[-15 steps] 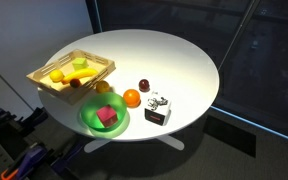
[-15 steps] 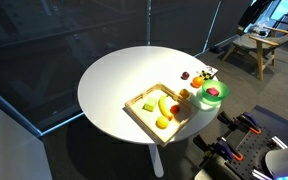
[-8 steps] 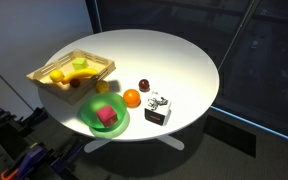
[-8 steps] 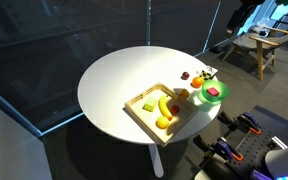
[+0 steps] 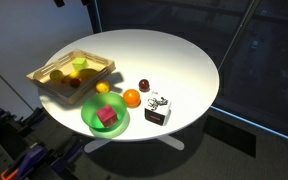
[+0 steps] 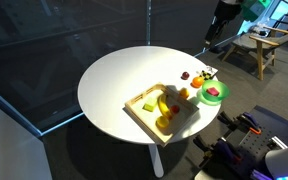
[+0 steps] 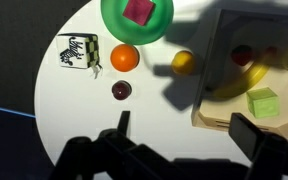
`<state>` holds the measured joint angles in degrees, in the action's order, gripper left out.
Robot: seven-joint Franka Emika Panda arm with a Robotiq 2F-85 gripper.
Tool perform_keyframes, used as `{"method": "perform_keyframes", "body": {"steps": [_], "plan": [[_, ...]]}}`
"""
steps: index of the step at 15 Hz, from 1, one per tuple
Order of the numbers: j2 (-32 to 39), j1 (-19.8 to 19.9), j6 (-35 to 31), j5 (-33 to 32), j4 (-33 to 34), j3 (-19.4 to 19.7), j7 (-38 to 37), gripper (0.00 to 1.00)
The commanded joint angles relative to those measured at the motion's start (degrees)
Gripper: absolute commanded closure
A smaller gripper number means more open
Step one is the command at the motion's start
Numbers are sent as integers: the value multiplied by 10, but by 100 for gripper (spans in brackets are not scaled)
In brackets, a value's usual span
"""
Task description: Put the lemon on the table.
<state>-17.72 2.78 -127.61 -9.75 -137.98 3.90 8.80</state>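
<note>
Judging from the wrist view, the lemon (image 7: 184,63) rests on the table (image 5: 174,55), just left of the wooden tray (image 7: 224,122) and right of the orange ball (image 7: 125,58), and the step in hand is the approach. The gripper (image 7: 184,135) hangs well above the fruit, fingers wide apart with nothing between them. Lower the arm with the fingers apart and avoid sideways travel near the lemon, since a round fruit would likely roll at a light touch.

Table (image 5: 174,60) top smooth matt white; tray (image 5: 36,75) pale wood; bowl (image 5: 84,118) green glossy plastic
</note>
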Motion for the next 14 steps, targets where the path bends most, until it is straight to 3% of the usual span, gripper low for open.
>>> {"method": "perform_keyframes", "body": {"steps": [1, 7, 14], "plan": [[45, -19, -20, 41, 20, 8, 55, 0], [95, -37, -15, 111, 25, 3, 136, 0], [113, -29, -21, 97, 11, -6, 111, 0]]}}
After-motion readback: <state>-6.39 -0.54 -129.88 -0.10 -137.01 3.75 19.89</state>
